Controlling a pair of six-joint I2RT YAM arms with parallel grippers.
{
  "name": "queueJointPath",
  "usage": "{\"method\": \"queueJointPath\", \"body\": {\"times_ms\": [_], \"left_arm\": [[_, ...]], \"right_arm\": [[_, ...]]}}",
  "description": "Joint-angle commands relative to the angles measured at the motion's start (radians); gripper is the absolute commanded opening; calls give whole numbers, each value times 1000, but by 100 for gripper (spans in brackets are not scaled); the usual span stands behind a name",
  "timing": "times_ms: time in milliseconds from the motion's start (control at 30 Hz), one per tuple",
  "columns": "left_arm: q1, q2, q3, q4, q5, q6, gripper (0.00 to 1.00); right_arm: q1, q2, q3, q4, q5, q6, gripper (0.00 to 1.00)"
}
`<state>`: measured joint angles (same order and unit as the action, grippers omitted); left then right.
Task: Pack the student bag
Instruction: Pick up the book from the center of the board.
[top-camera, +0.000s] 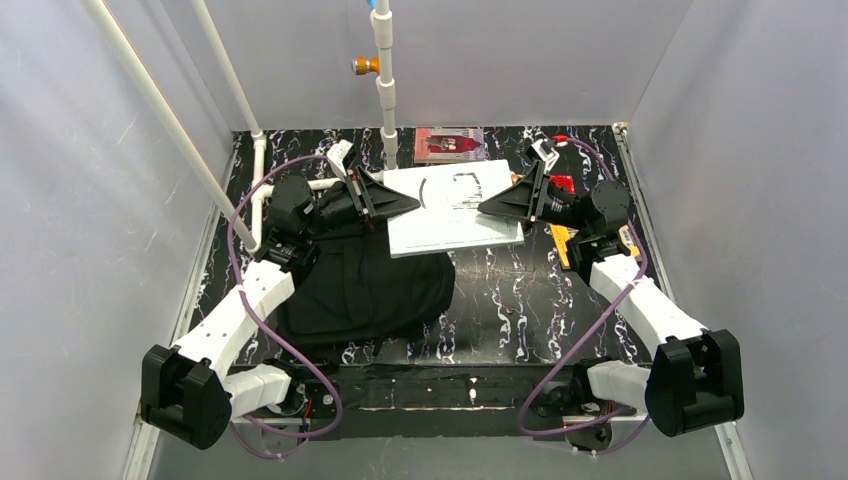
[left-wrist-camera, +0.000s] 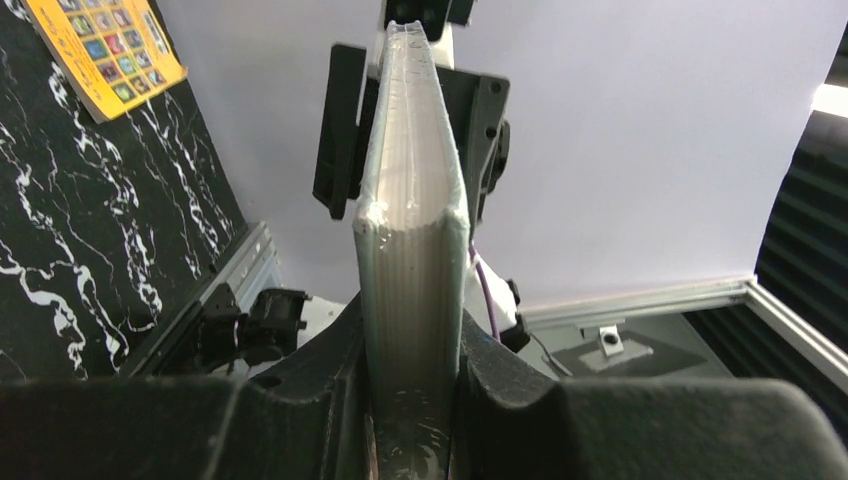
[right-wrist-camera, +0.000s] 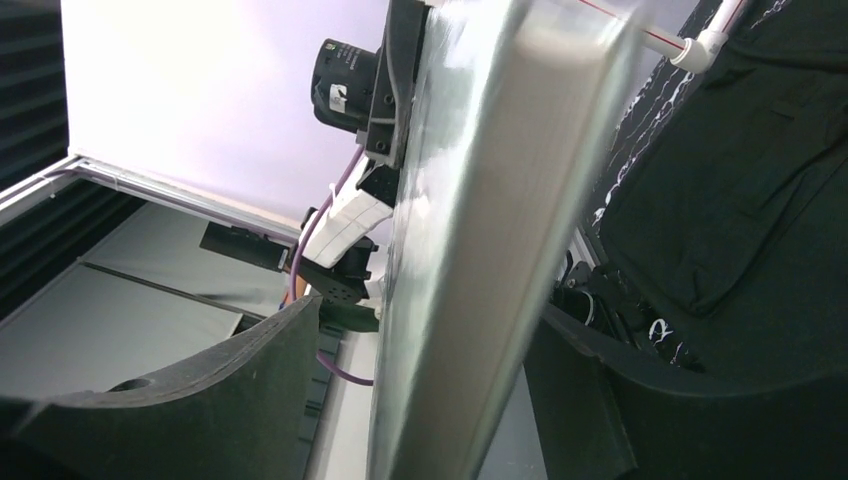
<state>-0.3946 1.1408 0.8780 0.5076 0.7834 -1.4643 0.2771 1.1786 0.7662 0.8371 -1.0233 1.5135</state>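
The right jaws are still closing as the left jaws pinch tight on one side of a big white book (top-camera: 455, 215), holding it flat over the far middle of the worktop (top-camera: 520, 300), while the black student bag (top-camera: 365, 285) lies on the left half, partly under the book's left end.

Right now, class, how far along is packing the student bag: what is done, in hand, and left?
Done: nothing visibly packed; the student bag lies on the table, its inside unseen. In hand: a white book, clamped by the left gripper as the right gripper closes on the opposite edge, raised by the bag's far end. Left: getting it inside, then probably the red book and orange book.
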Motion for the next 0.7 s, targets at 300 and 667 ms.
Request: {"method": "queueJointPath", "body": {"times_ms": [300,667], "left_arm": [[1,-9,26,63,90,101,0],[3,52,25,29,80,136,44]], "right_arm": [[-18,-105,7,-170,-24,-107,66],[-44,-157,23,-358,65,-195,1]]}}
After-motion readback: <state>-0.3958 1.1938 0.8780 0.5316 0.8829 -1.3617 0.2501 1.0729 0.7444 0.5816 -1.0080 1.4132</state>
